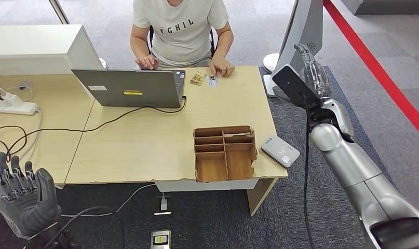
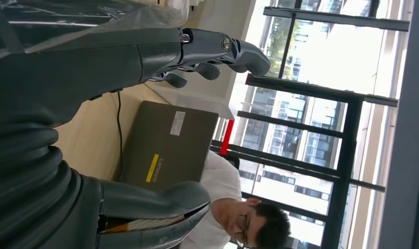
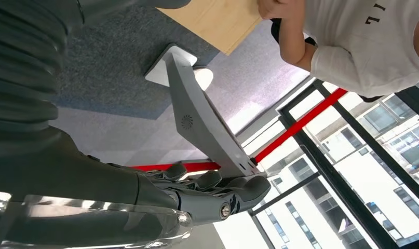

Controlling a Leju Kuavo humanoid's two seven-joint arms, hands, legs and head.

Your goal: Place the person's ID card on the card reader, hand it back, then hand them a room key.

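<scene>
Both the left hand (image 1: 23, 199) and right hand (image 1: 306, 78) hang empty, fingers apart, while the small, blurred ID card (image 1: 213, 81) lies half-hidden under the person's hand (image 1: 221, 67) on the bench (image 1: 145, 145).

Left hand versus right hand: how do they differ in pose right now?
The left hand sits low at the table's near-left corner, over the floor; the right hand is raised beyond the table's right edge. Both hold nothing, fingers apart.
</scene>
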